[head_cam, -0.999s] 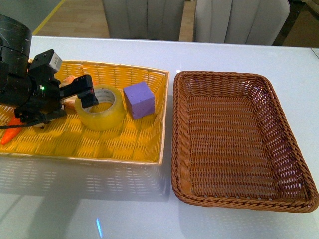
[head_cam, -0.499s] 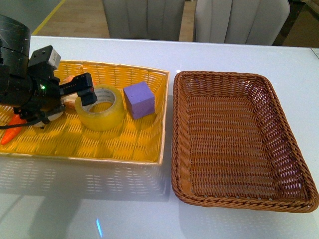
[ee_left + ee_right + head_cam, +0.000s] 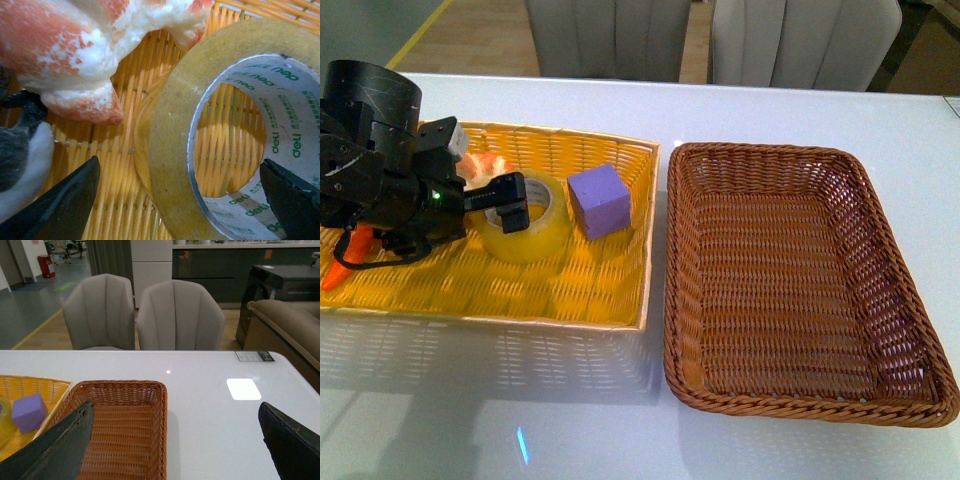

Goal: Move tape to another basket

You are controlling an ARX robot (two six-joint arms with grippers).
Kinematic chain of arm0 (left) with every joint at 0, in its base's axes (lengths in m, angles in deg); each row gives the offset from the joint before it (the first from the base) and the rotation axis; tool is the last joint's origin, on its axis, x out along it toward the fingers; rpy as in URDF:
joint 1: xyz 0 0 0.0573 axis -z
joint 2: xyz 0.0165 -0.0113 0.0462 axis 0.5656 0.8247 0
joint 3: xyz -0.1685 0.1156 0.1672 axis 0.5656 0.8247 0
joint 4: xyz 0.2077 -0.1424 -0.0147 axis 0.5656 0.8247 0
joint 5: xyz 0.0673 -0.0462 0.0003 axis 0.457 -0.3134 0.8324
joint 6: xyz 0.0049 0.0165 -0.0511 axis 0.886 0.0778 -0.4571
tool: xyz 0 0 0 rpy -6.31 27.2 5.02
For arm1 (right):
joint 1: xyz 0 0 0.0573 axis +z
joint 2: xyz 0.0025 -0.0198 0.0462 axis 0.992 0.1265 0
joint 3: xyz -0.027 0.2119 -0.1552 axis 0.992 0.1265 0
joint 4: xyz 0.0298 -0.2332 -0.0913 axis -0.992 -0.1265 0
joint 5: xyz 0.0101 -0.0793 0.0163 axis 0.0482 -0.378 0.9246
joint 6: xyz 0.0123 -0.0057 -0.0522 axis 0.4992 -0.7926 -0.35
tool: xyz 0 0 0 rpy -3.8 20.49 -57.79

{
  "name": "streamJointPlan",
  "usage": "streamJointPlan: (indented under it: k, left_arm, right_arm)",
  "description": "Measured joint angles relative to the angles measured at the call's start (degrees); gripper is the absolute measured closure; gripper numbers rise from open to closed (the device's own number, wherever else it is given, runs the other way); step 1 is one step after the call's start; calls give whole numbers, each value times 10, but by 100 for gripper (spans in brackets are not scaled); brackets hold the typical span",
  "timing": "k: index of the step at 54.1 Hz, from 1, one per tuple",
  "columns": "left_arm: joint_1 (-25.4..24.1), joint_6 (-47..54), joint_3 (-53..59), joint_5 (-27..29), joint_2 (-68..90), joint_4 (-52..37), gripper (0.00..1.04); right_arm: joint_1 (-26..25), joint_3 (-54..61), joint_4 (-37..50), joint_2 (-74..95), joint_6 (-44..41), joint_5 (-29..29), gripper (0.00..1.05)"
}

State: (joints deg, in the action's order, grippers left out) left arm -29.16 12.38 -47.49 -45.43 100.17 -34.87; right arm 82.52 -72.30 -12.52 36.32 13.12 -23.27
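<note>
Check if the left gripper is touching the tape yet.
Apart. In the left wrist view the left gripper is open and straddles the wall of the tape: the weave of the yellow tray shows between each finger and that wall.

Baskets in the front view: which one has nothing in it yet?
The dark-brown wicker basket on the right: its woven bottom is bare. The yellow tray beside it holds the tape and the purple cube.

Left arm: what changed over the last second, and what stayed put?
The left gripper advanced rightward onto the tape and now straddles its wall, one finger inside the core, one outside, jaws open; nothing gripped yet. The tape, purple cube, yellow tray and basket stayed where they were.
</note>
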Motion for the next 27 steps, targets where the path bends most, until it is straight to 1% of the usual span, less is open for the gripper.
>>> streamJointPlan:
  k: [11,17,18,27]
  left_arm:
    - [3,6,-14,6,7,5,10]
    - [7,9,-13,6,5,-4,34]
    - [9,12,-4,13,-5,-6,53]
    - [8,16,14,17,-25,-16,78]
  right_arm:
    - [0,0,0,0,0,0,9]
    - [0,0,0,0,0,0,9]
    - [0,0,0,0,0,0,9]
    - [0,0,0,0,0,0,9]
